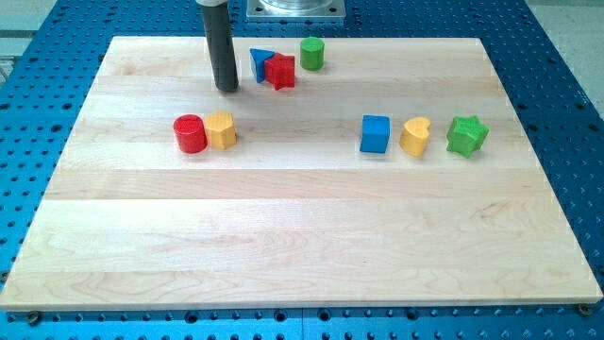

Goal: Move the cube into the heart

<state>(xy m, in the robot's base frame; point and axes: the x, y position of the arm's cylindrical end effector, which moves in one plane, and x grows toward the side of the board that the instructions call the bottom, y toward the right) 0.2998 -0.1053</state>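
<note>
A blue cube (375, 134) stands right of the board's middle. A yellow heart (414, 136) stands just to its right, with a small gap between them. My tip (226, 89) rests on the board near the view's top left, far to the left of the cube and heart. It touches no block. A blue triangle (260, 64) is just to the tip's right.
A red star (280, 72) touches the blue triangle, and a green cylinder (312, 53) stands to their right. A red cylinder (190, 133) and a yellow block (221, 130) touch at the left. A green star (466, 135) stands right of the heart. The wooden board (302, 255) lies on a blue perforated table.
</note>
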